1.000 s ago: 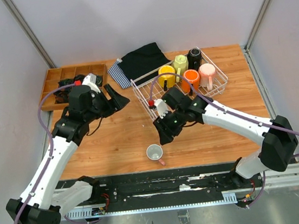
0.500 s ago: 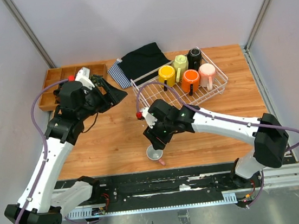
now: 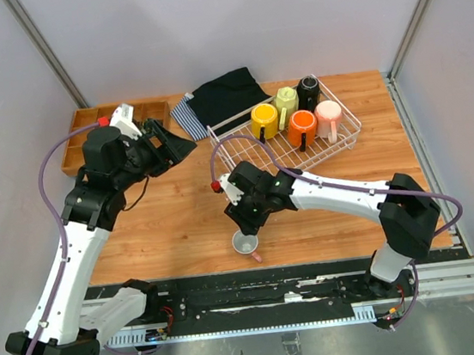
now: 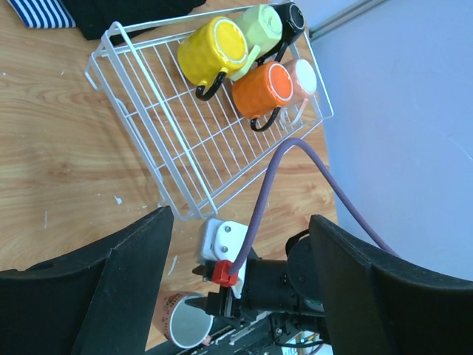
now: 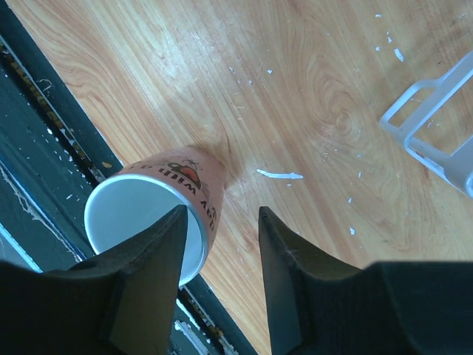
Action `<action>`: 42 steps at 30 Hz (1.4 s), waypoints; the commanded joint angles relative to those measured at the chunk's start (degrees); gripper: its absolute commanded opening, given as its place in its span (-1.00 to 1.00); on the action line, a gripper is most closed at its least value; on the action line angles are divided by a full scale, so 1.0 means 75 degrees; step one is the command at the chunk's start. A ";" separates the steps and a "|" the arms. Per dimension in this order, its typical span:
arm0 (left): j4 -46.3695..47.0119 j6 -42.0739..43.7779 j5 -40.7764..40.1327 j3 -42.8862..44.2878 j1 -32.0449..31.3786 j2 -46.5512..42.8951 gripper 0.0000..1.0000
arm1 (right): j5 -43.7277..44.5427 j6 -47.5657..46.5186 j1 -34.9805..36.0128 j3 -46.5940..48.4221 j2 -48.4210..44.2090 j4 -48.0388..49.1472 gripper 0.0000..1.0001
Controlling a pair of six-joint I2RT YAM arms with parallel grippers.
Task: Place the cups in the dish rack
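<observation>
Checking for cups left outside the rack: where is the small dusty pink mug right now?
Top view: the small dusty pink mug stands near the front edge of the table, centre, just beneath the right gripper, outside the dish rack.

Each arm has white links [image 3: 60, 286], black joints [image 3: 414, 223] and a purple cable [image 4: 264, 200] ending in a red plug [image 4: 220, 274].

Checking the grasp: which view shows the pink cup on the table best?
Right wrist: the pink cup is close, rim and print clear. Top view shows it small; left wrist, partly hidden.
</observation>
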 commanded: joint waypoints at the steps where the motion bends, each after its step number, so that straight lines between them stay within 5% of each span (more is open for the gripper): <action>1: -0.0125 0.0018 0.0177 0.0234 0.0121 -0.0181 0.58 | -0.0029 -0.0104 0.0088 0.0031 0.0110 0.0160 -0.13; 9: -0.0189 0.0035 0.0211 0.0253 0.0217 -0.0219 0.59 | -0.0108 -0.0103 0.0123 -0.0010 0.0354 0.0230 -0.46; 16: 0.0039 0.0064 0.0382 -0.0015 0.0276 -0.0237 0.60 | -0.0080 0.0037 0.0129 -0.0056 -0.0021 -0.0014 -0.98; 23: 0.1370 -0.0141 0.1467 -0.0857 0.0284 -0.0369 0.66 | 0.0130 0.0652 -0.0091 0.0558 -0.1330 -0.1048 -0.99; 28: 0.2324 -0.0696 0.2201 -0.1356 0.0287 -0.0325 0.67 | -0.0300 0.1547 -0.1191 0.1005 -0.2508 -0.1121 -0.99; 37: 0.5749 -0.2337 0.3740 -0.2584 0.0276 -0.0248 0.64 | -0.2221 0.2893 -0.4006 0.1500 -0.3443 0.0363 -0.99; 42: 0.7621 -0.3151 0.4157 -0.3048 -0.0043 0.0098 0.57 | -0.2617 0.3966 -0.4438 0.1313 -0.3330 0.1941 -0.99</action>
